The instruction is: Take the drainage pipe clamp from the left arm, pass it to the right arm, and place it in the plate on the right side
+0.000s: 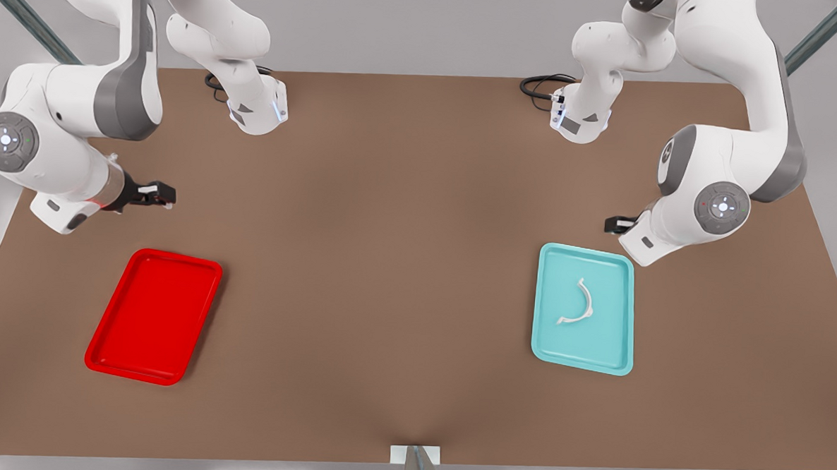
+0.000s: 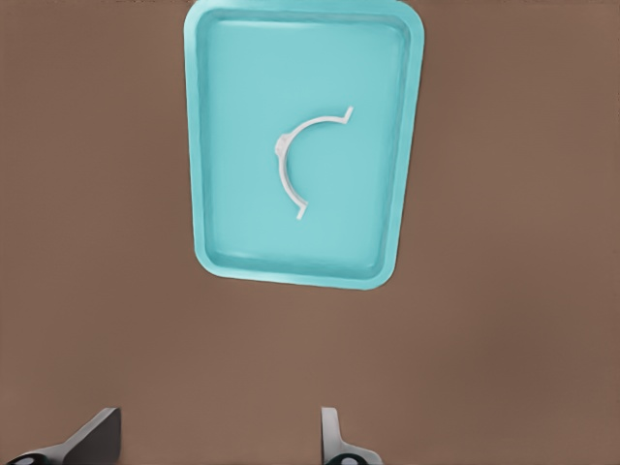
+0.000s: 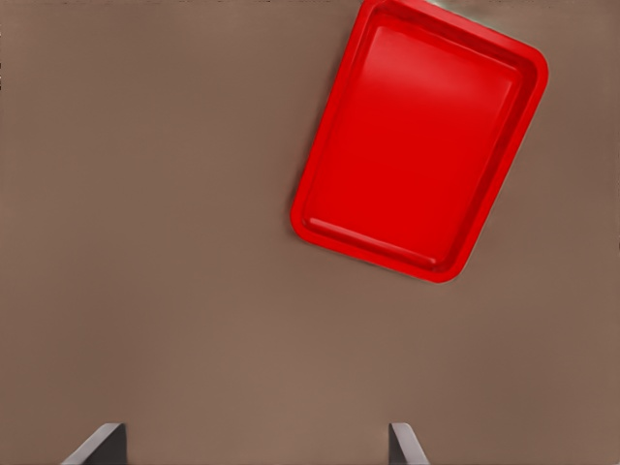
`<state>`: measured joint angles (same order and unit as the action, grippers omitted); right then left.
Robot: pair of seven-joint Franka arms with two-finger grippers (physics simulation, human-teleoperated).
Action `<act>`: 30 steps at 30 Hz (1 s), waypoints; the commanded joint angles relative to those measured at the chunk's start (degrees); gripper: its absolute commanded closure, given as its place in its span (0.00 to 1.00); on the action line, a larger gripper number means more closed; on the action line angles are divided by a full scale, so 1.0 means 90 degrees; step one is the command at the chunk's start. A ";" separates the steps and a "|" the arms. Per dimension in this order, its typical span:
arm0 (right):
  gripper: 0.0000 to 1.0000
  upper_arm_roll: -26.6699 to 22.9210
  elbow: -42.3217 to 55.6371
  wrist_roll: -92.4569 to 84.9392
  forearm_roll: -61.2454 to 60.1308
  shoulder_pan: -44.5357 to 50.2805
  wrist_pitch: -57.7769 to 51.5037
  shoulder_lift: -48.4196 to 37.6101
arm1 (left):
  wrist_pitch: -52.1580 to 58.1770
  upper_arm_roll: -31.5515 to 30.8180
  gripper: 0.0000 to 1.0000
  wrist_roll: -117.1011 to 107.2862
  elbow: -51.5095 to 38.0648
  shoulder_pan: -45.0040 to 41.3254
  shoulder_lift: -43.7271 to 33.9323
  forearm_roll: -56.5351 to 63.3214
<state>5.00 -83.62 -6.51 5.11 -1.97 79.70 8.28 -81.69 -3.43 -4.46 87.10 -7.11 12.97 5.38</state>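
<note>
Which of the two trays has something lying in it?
The teal rectangular tray on the front view's right: a small white half-ring clamp lies inside it. The same-shaped red rectangular tray has nothing in it.

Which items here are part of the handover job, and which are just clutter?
Job:
- small white half-ring pipe clamp, lying in the teal tray
- bright red rectangular tray, the target
- left hand, open, beside the teal tray
- right hand, open, near the red tray

Lying about:
- black cables by the arm bases
- brown table

Left gripper and right gripper hover — fingers spread.
</note>
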 commanded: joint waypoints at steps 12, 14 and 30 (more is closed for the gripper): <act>0.00 0.0001 -0.0113 -0.0351 -0.0001 -0.0055 0.0441 -0.0002 | -0.4605 -0.0098 0.00 0.4224 0.0439 0.0536 0.2826 -0.0011; 0.00 0.0001 -0.0162 -0.0361 -0.0001 -0.0055 0.0441 -0.0002 | -0.4614 -0.0352 0.00 0.4685 0.0517 0.0536 0.2826 0.0008; 0.00 0.0001 -0.0318 -0.0361 0.0009 -0.0065 0.0451 -0.0002 | -0.6040 -0.0401 0.00 0.7625 0.1670 0.0536 0.2719 0.0477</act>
<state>5.00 -86.54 -9.12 5.20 -2.57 83.74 8.32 -129.66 -7.06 38.95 101.70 -2.30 37.54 9.24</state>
